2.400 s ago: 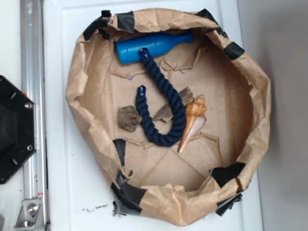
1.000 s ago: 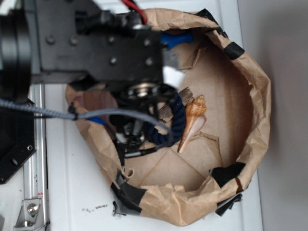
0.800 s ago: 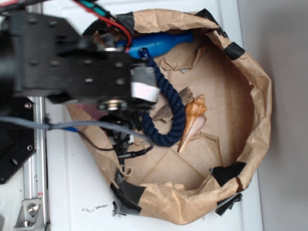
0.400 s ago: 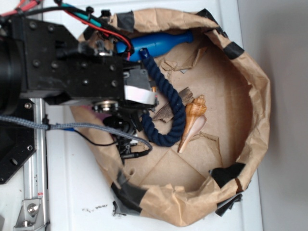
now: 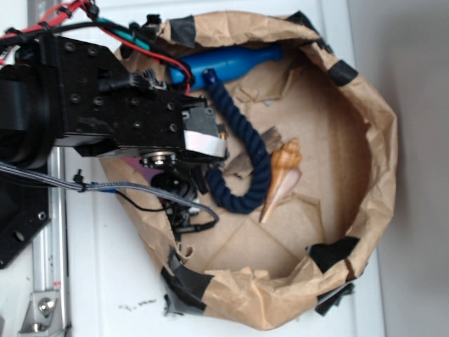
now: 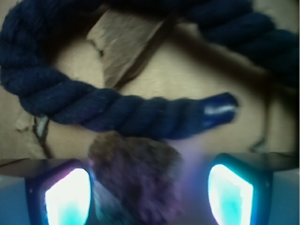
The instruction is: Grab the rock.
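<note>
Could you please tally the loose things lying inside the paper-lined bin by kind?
Rock: 1
Blue bottle: 1
Navy rope: 1
Seashell: 1
Bark sliver: 1
Total: 5

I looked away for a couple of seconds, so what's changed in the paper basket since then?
The arm came in from the left and now covers the rock, which sits between the open fingers, not yet gripped. The rope, bottle and shell stayed put.
</note>
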Motion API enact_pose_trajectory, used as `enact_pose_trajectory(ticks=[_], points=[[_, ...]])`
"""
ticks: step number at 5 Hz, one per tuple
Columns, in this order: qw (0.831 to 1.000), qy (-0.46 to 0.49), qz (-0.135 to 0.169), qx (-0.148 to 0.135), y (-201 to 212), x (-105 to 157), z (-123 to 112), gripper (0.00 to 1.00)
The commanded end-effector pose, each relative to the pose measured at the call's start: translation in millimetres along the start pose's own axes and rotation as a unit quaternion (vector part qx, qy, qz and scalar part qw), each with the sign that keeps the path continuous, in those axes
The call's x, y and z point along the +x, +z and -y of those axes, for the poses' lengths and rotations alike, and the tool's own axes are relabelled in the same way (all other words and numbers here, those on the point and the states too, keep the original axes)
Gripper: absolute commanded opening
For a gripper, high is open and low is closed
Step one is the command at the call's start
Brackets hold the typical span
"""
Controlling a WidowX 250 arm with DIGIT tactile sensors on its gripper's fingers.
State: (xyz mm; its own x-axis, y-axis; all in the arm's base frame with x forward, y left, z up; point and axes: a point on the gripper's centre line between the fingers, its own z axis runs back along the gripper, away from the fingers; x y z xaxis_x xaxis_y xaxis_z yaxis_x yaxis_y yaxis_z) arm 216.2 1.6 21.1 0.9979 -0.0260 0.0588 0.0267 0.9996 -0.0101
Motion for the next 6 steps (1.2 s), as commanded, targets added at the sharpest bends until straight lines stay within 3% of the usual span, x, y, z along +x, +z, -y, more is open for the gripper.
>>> enact_pose_trajectory(ticks=[1,2,3,5,6], points=[[0.999,-0.007,-0.021,-0.037,-13,1,3,1.00],[0.999,-0.007,-0.025,-0.047,-20,-1,6,0.89],[0.998,-0.003,-0.025,-0.054,-25,0,4,0.00],[0.999,-0.004,-0.010,-0.046,2,6,0,0.00],[0.999,0.001,0.014,-0.038,51,16,4,0.00]])
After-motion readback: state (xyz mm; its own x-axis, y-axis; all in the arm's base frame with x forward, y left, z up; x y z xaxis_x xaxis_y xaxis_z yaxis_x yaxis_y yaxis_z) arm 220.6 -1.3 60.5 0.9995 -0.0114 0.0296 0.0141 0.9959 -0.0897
